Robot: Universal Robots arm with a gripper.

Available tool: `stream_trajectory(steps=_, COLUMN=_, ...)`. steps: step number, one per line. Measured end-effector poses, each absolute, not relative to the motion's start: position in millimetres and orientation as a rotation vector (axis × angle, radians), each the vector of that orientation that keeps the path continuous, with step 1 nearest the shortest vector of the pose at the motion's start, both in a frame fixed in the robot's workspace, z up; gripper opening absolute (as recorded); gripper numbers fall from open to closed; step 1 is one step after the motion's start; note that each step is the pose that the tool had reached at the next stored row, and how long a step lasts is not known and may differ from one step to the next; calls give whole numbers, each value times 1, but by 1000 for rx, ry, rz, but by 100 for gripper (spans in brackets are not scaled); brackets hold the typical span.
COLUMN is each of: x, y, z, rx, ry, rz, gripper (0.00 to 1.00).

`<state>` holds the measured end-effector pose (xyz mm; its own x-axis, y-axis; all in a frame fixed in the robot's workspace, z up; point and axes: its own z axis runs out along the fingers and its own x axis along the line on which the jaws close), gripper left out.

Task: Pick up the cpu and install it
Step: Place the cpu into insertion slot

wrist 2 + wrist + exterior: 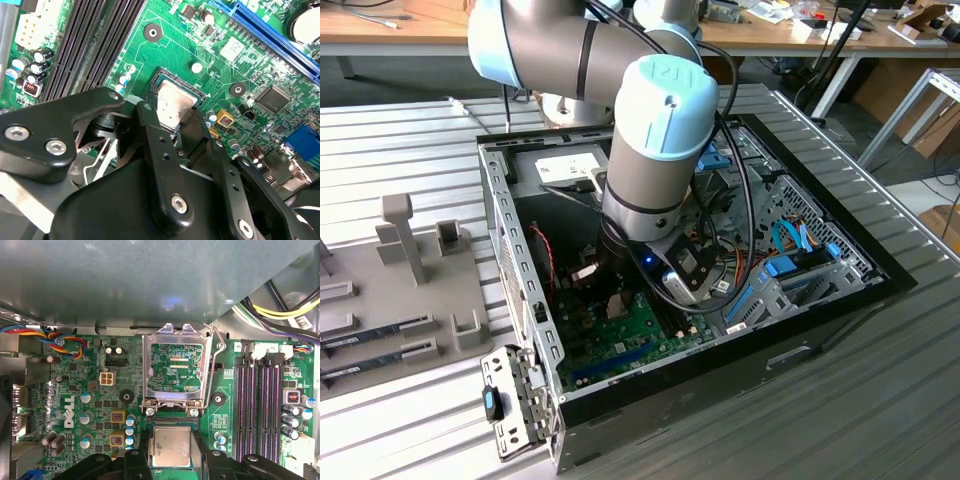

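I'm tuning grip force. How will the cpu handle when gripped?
Probably stiff and light: the cpu is a thin flat square with a metal top. Its smooth top looks slippery. Lying flat in both wrist views, it shouldn't roll.

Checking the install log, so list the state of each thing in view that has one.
cpu: lying flat in the socket, metal top up.
socket load plate: swung open, standing clear of the chip.
memory slots: empty.
computer case: side panel off, motherboard exposed.
claw: down over the cpu.
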<state>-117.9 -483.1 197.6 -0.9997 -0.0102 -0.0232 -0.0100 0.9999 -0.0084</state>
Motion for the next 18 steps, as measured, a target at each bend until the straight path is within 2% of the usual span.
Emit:
stream_trajectory(steps=1, x=-118, y=-483, z=198, rx=-16, ry=3118, rz=-12, gripper=44)
stream_trajectory(steps=2, x=-118, y=-483, z=198, rx=-16, ry=3118, rz=-13, gripper=50)
stream_trajectory(steps=18, x=-119, y=-483, z=203, rx=-16, ry=3111, rz=-13, gripper=50)
